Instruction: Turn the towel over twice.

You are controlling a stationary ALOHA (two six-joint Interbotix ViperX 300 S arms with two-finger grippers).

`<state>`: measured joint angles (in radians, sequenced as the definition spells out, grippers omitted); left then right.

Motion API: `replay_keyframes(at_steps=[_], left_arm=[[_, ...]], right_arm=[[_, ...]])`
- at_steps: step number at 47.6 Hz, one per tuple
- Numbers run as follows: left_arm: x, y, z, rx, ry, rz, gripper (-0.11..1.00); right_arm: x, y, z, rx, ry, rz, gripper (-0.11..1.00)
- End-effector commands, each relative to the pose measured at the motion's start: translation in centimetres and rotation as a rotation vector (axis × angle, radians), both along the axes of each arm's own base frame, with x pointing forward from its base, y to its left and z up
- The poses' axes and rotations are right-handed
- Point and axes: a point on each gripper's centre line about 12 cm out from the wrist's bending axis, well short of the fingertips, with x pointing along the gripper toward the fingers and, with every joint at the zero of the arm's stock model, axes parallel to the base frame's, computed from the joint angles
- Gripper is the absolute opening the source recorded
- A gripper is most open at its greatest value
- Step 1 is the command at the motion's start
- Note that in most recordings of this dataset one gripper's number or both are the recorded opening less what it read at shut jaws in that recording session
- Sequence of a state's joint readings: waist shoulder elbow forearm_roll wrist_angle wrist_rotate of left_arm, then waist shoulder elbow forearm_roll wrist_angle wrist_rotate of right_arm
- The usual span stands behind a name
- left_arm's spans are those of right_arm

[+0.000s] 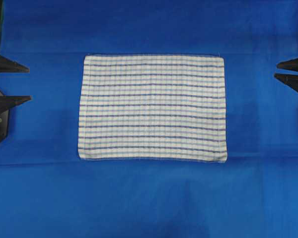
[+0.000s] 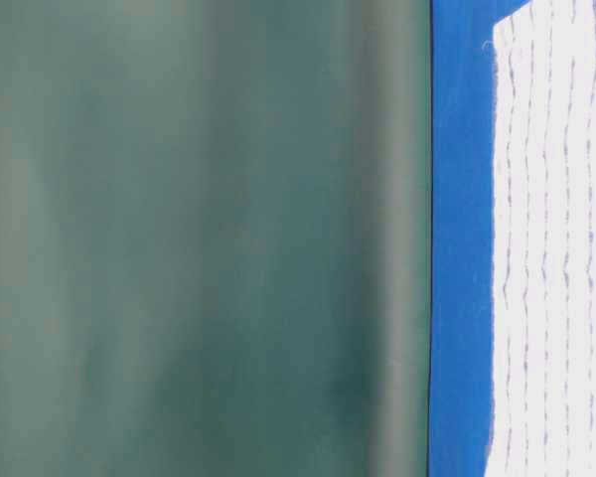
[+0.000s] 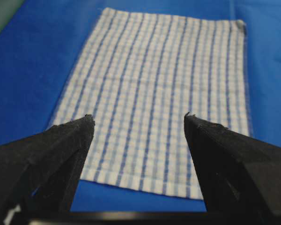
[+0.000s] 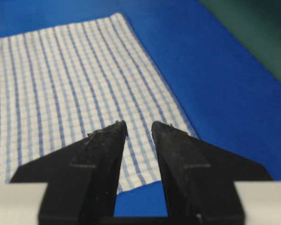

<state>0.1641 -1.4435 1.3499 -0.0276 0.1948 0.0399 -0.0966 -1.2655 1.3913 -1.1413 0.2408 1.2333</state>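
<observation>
- Left pincer (image 3: 139,123) in the left wrist view: two black fingers spread wide, nothing between them, raised above the near short edge of the towel (image 3: 159,98).
- Right pincer (image 4: 139,129) in the right wrist view: fingers close together with a narrow gap, gripping nothing, above a corner of the towel (image 4: 61,89).
- From overhead: left pincer (image 1: 26,83) at the left border, right pincer (image 1: 280,70) at the right border, both well apart from the towel (image 1: 153,107) and clear of it.
- Towel flat and fully spread in the middle of the tabletop, stripes running across, edges roughly square.
- Check weave and hem stitching plain in the wrist views, faint from overhead.
- Table-level view: towel edge (image 2: 551,248) lying flat on the blue cloth (image 2: 462,248).
- Blue cloth (image 1: 149,198) covering the tabletop on all sides of the towel.
- Farthest back, a dull green wall (image 2: 199,238) behind the tabletop edge.
</observation>
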Motion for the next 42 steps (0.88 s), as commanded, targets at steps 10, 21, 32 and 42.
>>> replay_keyframes(at_steps=[10, 21, 32, 42], left_arm=[[0.15, -0.15, 0.12, -0.003, -0.019, -0.013, 0.73], [0.17, -0.32, 0.04, -0.014, -0.018, -0.026, 0.73], [0.17, -0.3, 0.02, -0.015, -0.016, -0.024, 0.73], [0.17, -0.3, 0.02, -0.015, -0.016, -0.024, 0.73]], right_arm=[[0.15, 0.05, 0.53, 0.001, -0.012, 0.005, 0.38], [0.15, 0.05, 0.44, 0.001, -0.009, 0.005, 0.38], [0.16, 0.04, 0.45, 0.001, -0.01, 0.005, 0.38], [0.19, 0.09, 0.45, 0.0, -0.009, 0.01, 0.38]])
